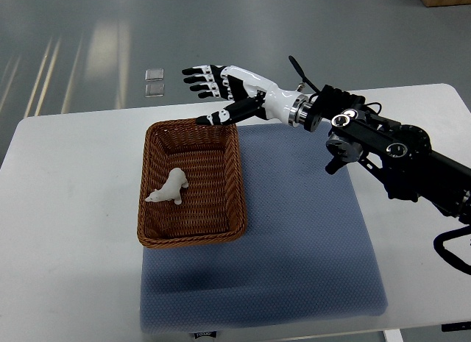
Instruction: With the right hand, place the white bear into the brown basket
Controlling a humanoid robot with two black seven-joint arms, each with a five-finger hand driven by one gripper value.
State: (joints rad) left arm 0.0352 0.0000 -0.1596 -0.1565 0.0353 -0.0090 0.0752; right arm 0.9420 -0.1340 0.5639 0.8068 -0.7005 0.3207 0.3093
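The white bear (pixel 169 188) lies on its side inside the brown wicker basket (pixel 235 176), left of the basket's middle. My right hand (pixel 215 92) hangs in the air above the basket's far edge, palm down, fingers spread and pointing left. It holds nothing. Its arm (pixel 383 143) comes in from the right edge. The left arm is out of view.
The basket sits on the left part of a blue-grey mat (pixel 309 232) on a white table (pixel 66 209). Two small clear squares (pixel 154 82) lie on the floor beyond the table's far edge.
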